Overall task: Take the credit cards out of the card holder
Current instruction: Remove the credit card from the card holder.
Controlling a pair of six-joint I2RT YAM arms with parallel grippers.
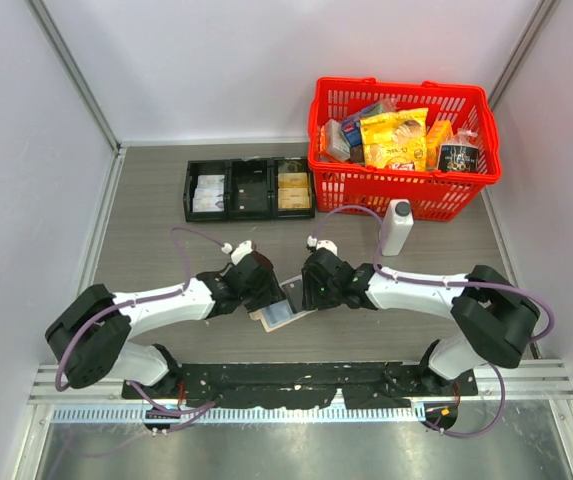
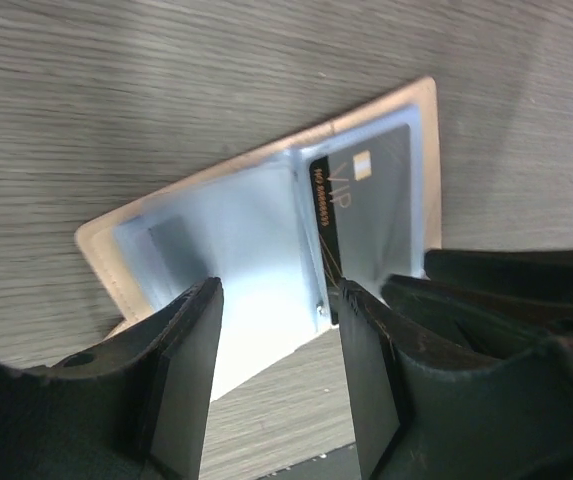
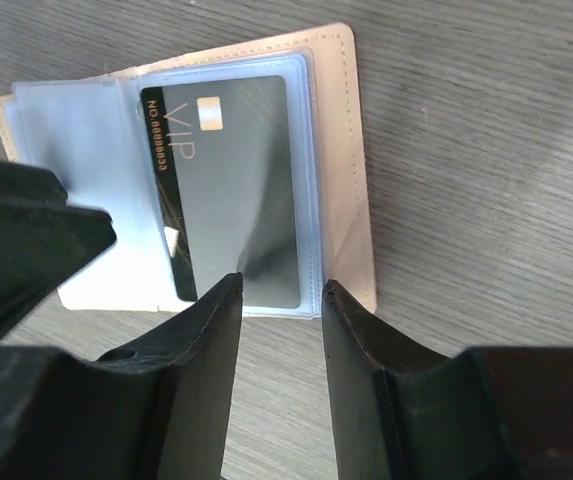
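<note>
The card holder (image 1: 279, 312) lies unfolded on the wood-grain table between my two grippers, tan outside and pale blue-grey inside (image 2: 256, 230) (image 3: 341, 150). A dark credit card marked VIP (image 3: 231, 180) (image 2: 366, 215) sits in its clear sleeve. My left gripper (image 1: 266, 296) (image 2: 278, 295) is open, its fingers straddling the holder's near edge by the empty sleeve. My right gripper (image 1: 312, 290) (image 3: 281, 290) is open too, its tips just over the near end of the card's sleeve. Neither one grips anything. Each wrist view shows the other gripper's black finger at its side.
A black three-compartment tray (image 1: 249, 189) sits at the back centre. A red basket (image 1: 403, 145) full of packets stands at the back right, with a white bottle (image 1: 396, 227) in front of it. Grey walls close in both sides.
</note>
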